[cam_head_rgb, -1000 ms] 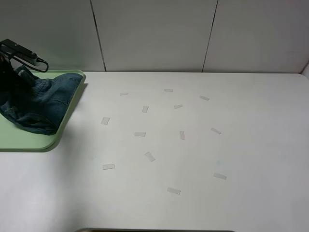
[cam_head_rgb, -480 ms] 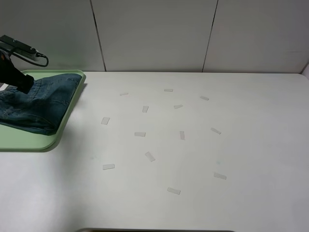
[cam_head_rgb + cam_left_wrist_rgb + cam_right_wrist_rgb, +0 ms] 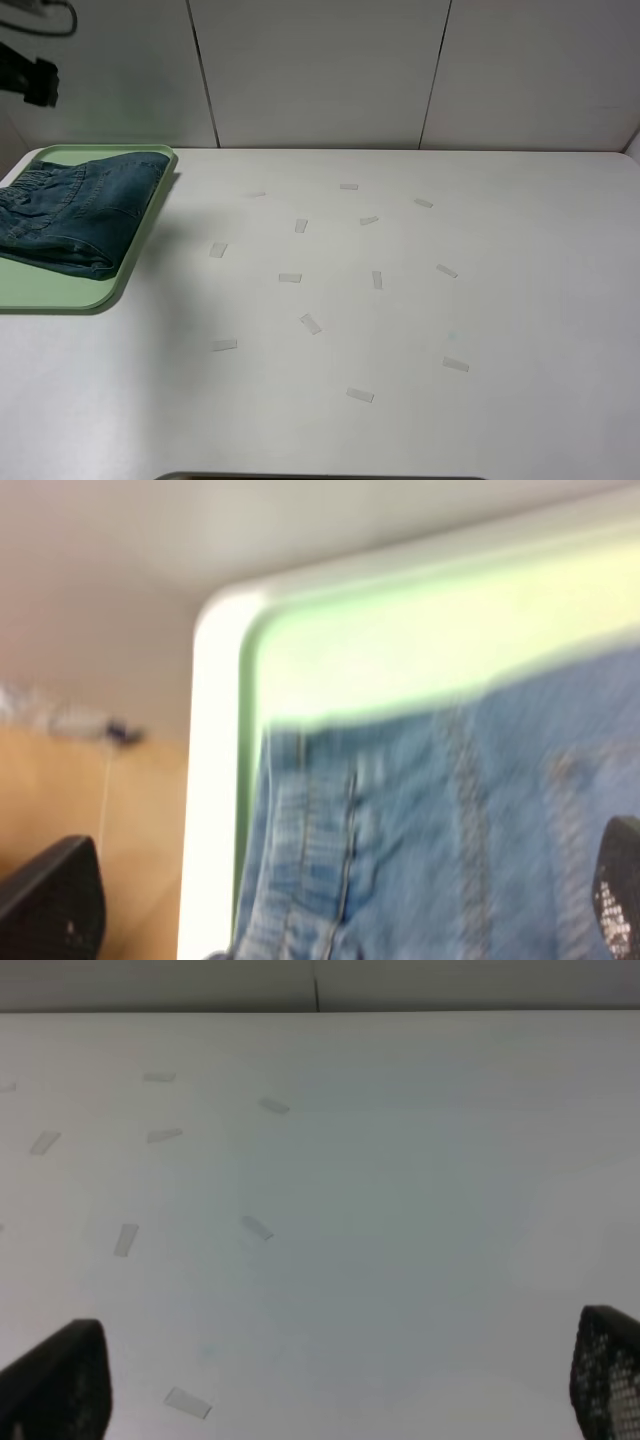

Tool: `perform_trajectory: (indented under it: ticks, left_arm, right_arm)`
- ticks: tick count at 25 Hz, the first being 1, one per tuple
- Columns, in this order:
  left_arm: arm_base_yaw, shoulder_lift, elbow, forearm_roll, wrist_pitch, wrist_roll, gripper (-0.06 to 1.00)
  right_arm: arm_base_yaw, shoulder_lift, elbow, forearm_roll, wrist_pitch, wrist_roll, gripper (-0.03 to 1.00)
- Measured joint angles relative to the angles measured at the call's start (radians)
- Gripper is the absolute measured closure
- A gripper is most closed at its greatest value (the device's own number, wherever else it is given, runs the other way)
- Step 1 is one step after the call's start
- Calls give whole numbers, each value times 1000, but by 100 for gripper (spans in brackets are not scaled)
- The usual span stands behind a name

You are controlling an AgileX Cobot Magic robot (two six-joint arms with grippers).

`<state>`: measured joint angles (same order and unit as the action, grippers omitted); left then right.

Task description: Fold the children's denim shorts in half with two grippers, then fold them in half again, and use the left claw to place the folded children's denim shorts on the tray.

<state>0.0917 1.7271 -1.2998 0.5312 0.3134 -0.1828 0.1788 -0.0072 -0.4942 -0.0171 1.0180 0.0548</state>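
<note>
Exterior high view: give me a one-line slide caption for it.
Folded children's denim shorts lie on the green tray at the table's left edge, left gripper raised clear above them.

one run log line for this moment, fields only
stage: release done | denim shorts: folded, on tray | left gripper: open, above shorts, empty | right gripper: open, over table, empty

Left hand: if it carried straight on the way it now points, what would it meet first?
Most likely the folded denim shorts lying on the green tray; the open left hand points down at them, though the blur leaves depth unclear.
</note>
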Motion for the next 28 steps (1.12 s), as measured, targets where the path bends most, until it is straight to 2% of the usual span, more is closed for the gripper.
perform_trajectory:
  ticks: [5,6,10,17,20,22,26,28]
  left_arm:
    - [-8,-183,57,-61,-12,0,-3]
    - [-8,-288,115,-86,-23,0,-3]
    - [-9,-496,274,-104,-36,0,-3]
    - [-9,-905,560,-168,-10,3,-3]
    - [-9,-1094,639,-237,64,39,-3]
    - [-9,-1197,660,-303,160,96,-3]
    - [-12,-1353,668,-486,357,244,-3]
    - [-38,-1409,672,-548,437,294,-3]
  right_arm:
    - [0,0,0,0,0,0,27]
    - [0,0,0,0,0,0,27]
    - [0,0,0,0,0,0,27]
    - [0,0,0,0,0,0,27]
    - [0,0,0,0,0,0,27]
    - [0,0,0,0,0,0,27]
    - [0,0,0,0,0,0,27]
    - [0,0,0,0,0,0,27]
